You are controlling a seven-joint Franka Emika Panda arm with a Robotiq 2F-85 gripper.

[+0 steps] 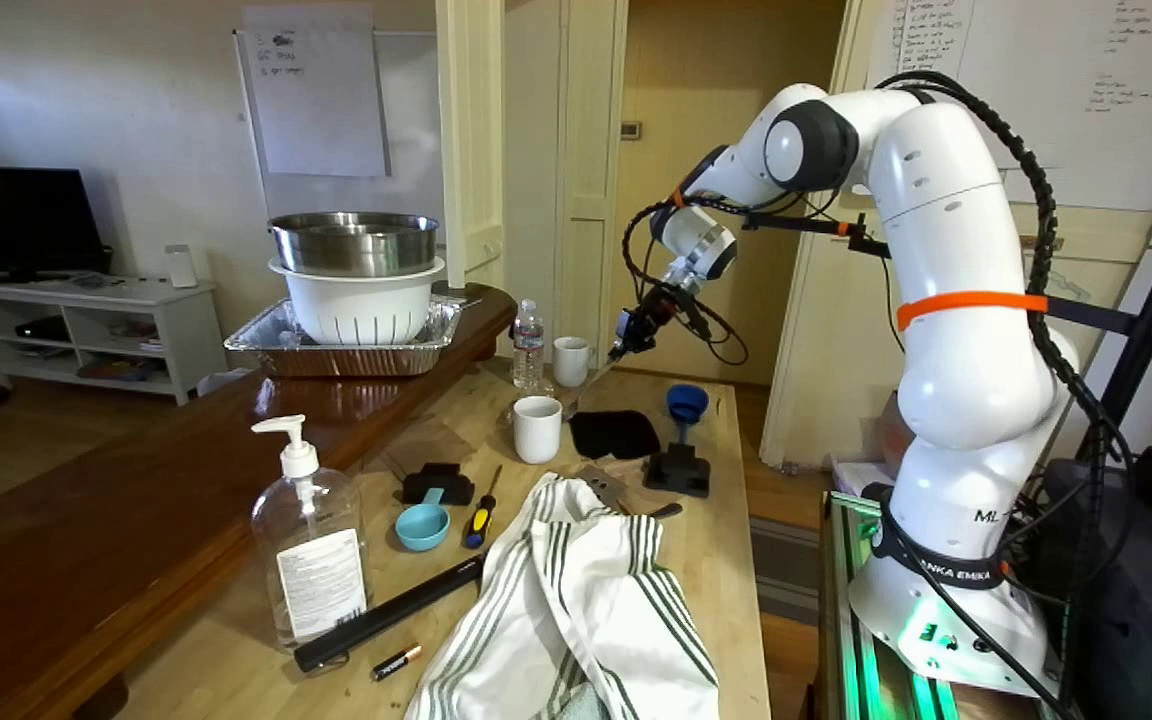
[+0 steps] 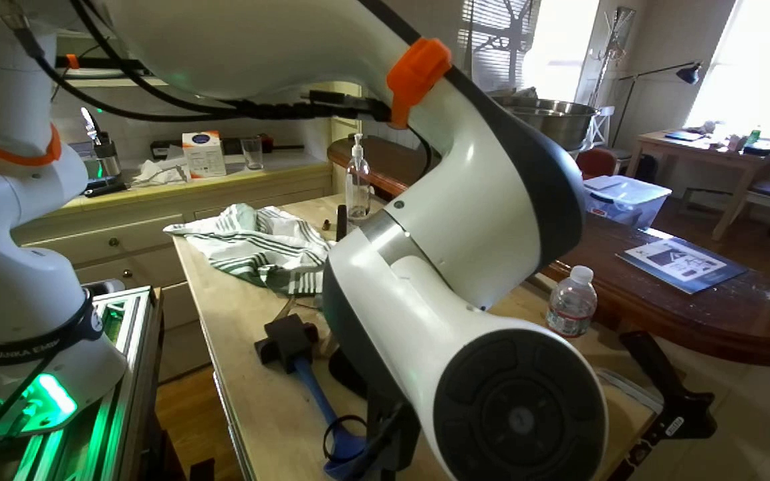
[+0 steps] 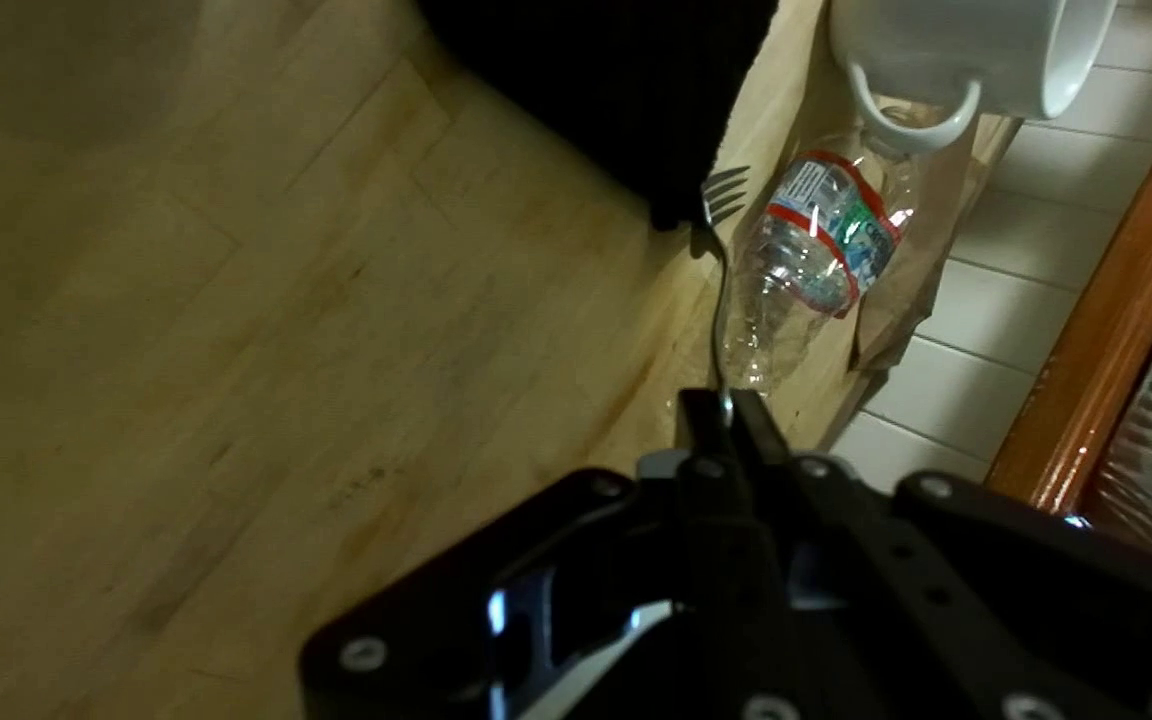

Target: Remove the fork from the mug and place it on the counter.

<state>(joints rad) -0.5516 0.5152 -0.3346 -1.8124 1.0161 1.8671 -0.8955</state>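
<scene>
My gripper (image 3: 731,405) is shut on the handle end of the metal fork (image 3: 719,310) in the wrist view. The fork points away from the fingers, its tines by the edge of a black pad. I cannot tell whether the tines touch the light wooden counter (image 3: 286,350). In an exterior view the gripper (image 1: 618,353) is above the counter (image 1: 721,560), with the fork (image 1: 591,382) slanting down. A white mug (image 1: 537,430) stands in front of it and another white mug (image 1: 571,361) behind. The fork is outside both. One mug (image 3: 936,50) shows in the wrist view.
A plastic bottle (image 1: 528,350) stands near the back mug. The black pad (image 1: 616,434), a blue scoop (image 1: 686,403) and a striped towel (image 1: 586,590) lie on the counter. A black tool (image 2: 676,394) is by the raised dark wooden ledge (image 2: 686,321). The arm hides much in that view.
</scene>
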